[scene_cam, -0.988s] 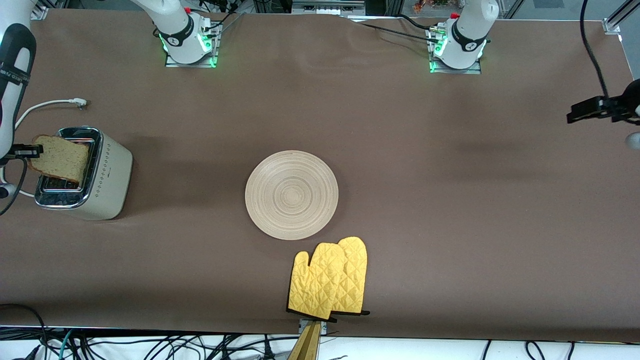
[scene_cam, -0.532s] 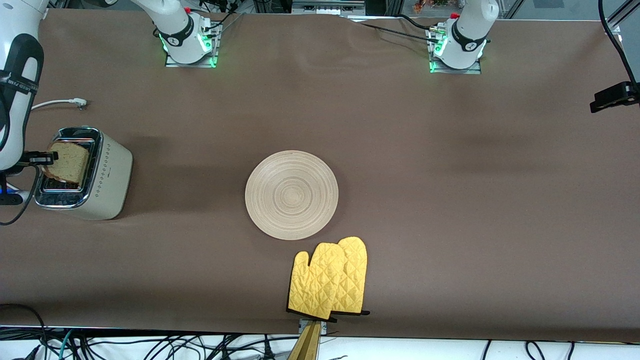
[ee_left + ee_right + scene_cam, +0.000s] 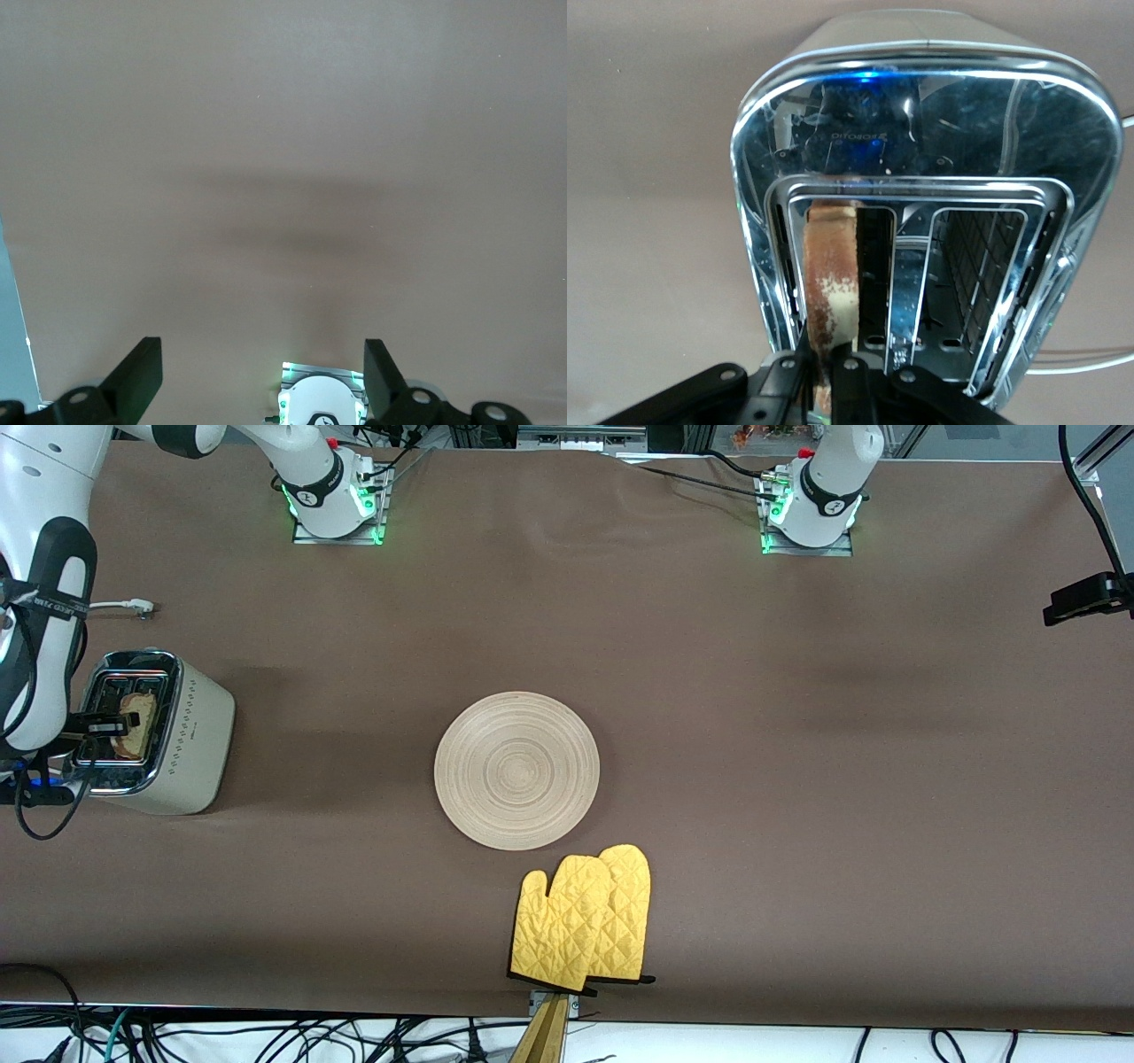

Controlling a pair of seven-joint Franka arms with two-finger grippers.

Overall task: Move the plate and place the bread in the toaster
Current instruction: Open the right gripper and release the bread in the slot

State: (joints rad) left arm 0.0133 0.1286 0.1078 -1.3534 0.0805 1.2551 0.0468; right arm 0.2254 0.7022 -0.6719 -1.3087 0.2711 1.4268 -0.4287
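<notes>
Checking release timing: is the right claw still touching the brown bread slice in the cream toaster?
Touching. The right wrist view shows the right claw closed on the slice's crust edge, inside a slot of the toaster.

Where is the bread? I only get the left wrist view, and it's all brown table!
Observer: The bread stands in one slot of the toaster, at the right arm's end of the table. Your left tool waits open over the left arm's end.
Operator: Who is holding it?
Observer: The right tool is shut on the bread's top edge, over the toaster.
Operator: Is the plate next to the toaster?
Observer: No, the plate lies mid-table, apart from the toaster, with nothing on it.
Operator: Anything else?
Observer: Yellow oven mitts lie nearer the front camera than the plate.
</notes>
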